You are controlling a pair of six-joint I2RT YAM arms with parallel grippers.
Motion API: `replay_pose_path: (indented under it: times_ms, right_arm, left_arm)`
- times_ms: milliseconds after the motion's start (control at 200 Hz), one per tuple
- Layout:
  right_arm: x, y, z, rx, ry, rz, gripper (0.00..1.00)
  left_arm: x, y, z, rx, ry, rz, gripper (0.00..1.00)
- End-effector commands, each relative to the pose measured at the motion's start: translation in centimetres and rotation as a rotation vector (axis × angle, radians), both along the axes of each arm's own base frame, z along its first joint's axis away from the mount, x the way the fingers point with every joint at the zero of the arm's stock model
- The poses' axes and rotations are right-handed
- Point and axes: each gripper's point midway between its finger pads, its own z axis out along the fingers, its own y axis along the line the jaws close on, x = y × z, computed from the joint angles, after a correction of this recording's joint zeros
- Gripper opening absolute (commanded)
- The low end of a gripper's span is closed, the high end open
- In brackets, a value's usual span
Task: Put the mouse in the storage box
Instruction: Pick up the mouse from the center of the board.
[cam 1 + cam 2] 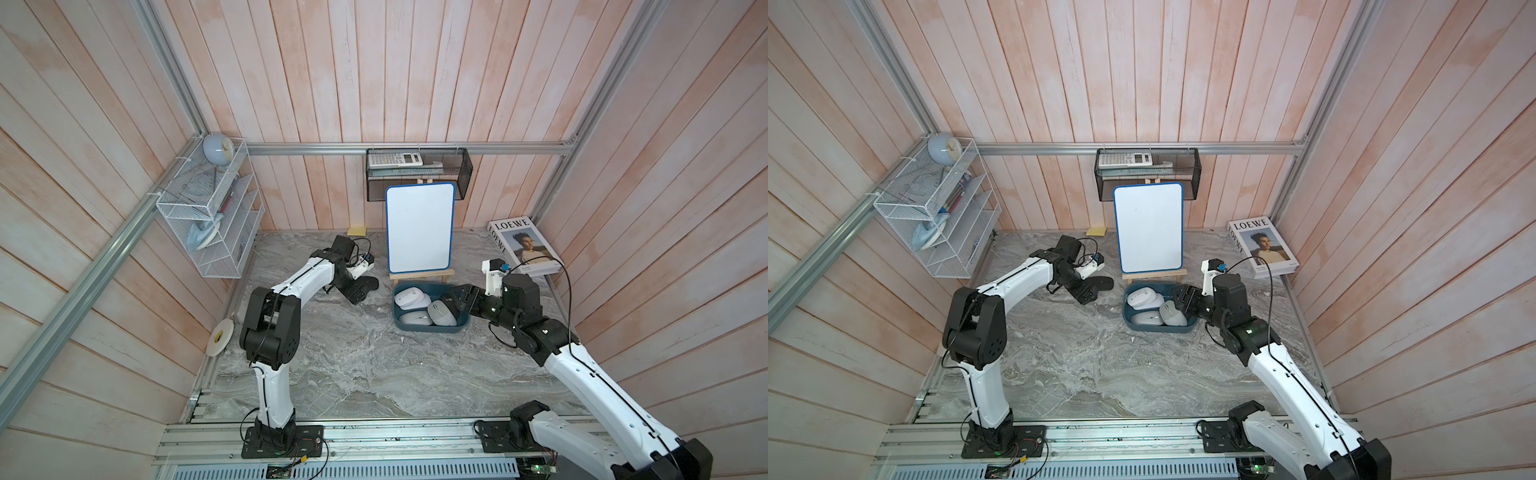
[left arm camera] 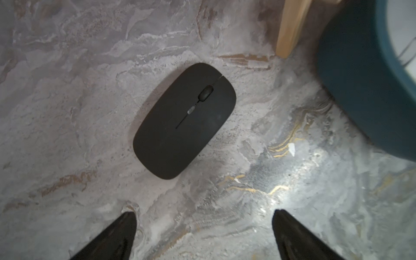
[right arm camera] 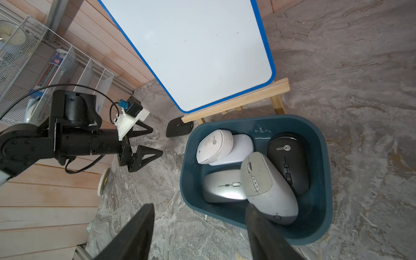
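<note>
Ahead of my left gripper [image 2: 203, 212], whose black jaws stood spread wide on nothing, lay the flat matte-black wireless mouse [image 2: 184, 121]. It rested belly-down on the grey marbled tabletop [image 2: 67, 94], wheel up, lying at a slant to the line between the jaws. I judged the wide opening was there to straddle it, and that the wrist wanted a turn so the fingers would close across its narrow sides rather than its length. Near its nose stood the pale wooden easel foot [image 2: 290, 29], leaving little room on that side. Beyond that sat the shallow dark teal plastic storage box [image 2: 351, 90], close by the mouse but not touching it, so the carry looked short.

My right gripper [image 3: 199, 204] hung at the box's near rim, jaws parted and empty. One fingertip overlapped the tail of a pale grey sculpted mouse [image 3: 267, 186], contact I could not confirm. That mouse leaned across a silver mouse [image 3: 222, 185]; two white mice [image 3: 213, 146] and a black branded mouse [image 3: 290, 162] filled the rest, so I reckoned the newcomer must go on top
</note>
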Motion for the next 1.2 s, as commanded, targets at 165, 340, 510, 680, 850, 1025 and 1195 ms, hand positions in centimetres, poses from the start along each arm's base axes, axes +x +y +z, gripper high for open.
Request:
replay_pose_path:
  times_ms: [165,340,510,680,850,1025,1195]
  right_arm:
    - [-1.0,0.5,-1.5,-0.047,0.109,0.060,0.68]
    - [-1.1,1.0,-2.5,-0.051,0.177,0.080,0.68]
    - [-0.7,0.9,-4.4,-0.082,0.206,0.073,0.68]
    - [-0.3,1.2,-6.1,-0.079,0.251,0.078,0.68]
    - [0.3,1.6,-6.5,-0.093,0.271,0.090,0.68]
    - [0.6,2.0,-6.4,-0.087,0.279,0.101,0.68]
    - [0.9,2.1,-6.1,-0.087,0.276,0.102,0.68]
  left_arm:
    - [0.9,-0.3,0.1,-0.021,0.114,-0.253,1.00]
    - [1.1,-0.5,-2.0,-0.013,0.183,-0.325,1.00]
    - [2.5,0.0,-3.1,0.034,0.142,-0.358,1.00]
    - [3.5,0.1,-3.2,0.034,0.121,-0.370,1.00]
    - [4.0,-0.3,-3.3,0.019,0.131,-0.386,1.00]
    - [3.9,-1.6,-3.5,-0.030,0.148,-0.423,1.00]
    - [2.5,-2.5,-4.3,-0.084,0.210,-0.443,1.00]
